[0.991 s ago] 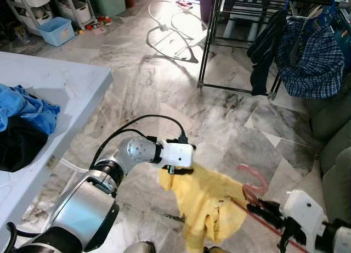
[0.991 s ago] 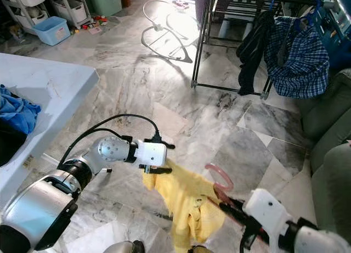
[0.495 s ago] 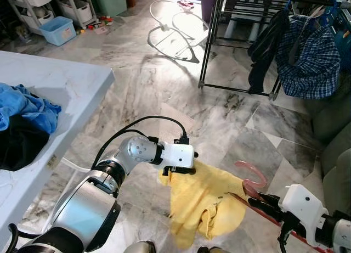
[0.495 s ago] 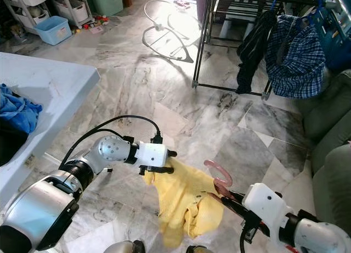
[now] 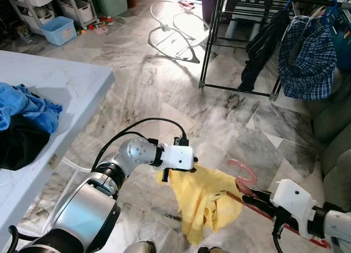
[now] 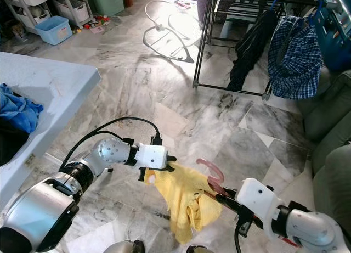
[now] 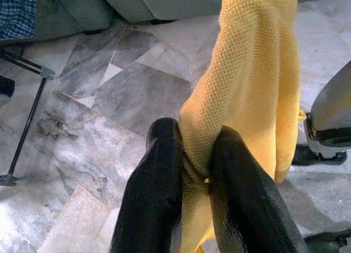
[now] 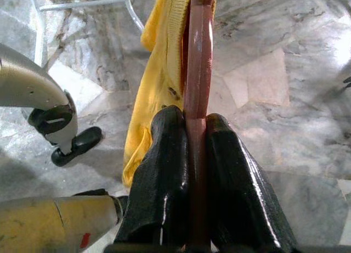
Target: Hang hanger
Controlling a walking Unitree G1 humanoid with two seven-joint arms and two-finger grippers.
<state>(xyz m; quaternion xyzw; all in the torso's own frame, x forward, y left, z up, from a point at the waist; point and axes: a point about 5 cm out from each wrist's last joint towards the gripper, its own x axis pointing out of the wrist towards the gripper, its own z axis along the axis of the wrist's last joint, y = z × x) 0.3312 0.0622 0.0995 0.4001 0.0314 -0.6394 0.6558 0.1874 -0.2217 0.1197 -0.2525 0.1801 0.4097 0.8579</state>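
1. Head views: over the last second the right gripper point(image 5: 253, 198) had carried the pink hanger point(image 5: 245, 180) slightly toward the left gripper point(image 5: 176, 169), and the clothes rack point(image 5: 237, 22) had shifted in frame as the camera moved. The yellow cloth point(image 5: 205, 201) hung between the two grippers, draped on the hanger, bunched closer than before. I judged the cloth nearly seated and the walk to the rack, well ahead of both grippers, not yet begun.
2. Left wrist view: the left gripper point(image 7: 197, 170) was pressed together on a fold of yellow cloth point(image 7: 247, 88), which trailed away beyond its fingertips. The arm was bent at the elbow, reaching across the body.
3. Right wrist view: the right gripper point(image 8: 196, 133) pinched the hanger point(image 8: 198, 55) bar, with the cloth point(image 8: 159, 72) beside it. The arm was held low and pointed inward.
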